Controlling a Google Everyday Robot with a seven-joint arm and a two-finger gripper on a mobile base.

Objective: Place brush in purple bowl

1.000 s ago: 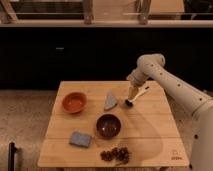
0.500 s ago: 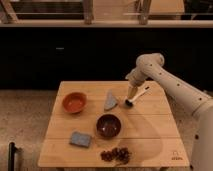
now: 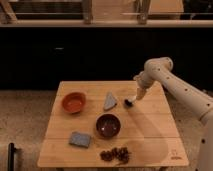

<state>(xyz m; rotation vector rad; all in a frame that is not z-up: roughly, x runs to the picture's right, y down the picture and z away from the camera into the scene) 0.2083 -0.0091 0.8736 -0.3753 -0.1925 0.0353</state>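
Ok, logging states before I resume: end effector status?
End effector: down at the brush, beyond the purple bowl; open or closed cannot be told.

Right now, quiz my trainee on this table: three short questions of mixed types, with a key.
1. True or false: the brush already lies inside the purple bowl.
2. Over which part of the table does the gripper hang? A) far right B) near left C) near middle
3. Fill in: between the orange bowl and the brush lies the grey ___.

Key: 1 false; 2 A; 3 wedge.
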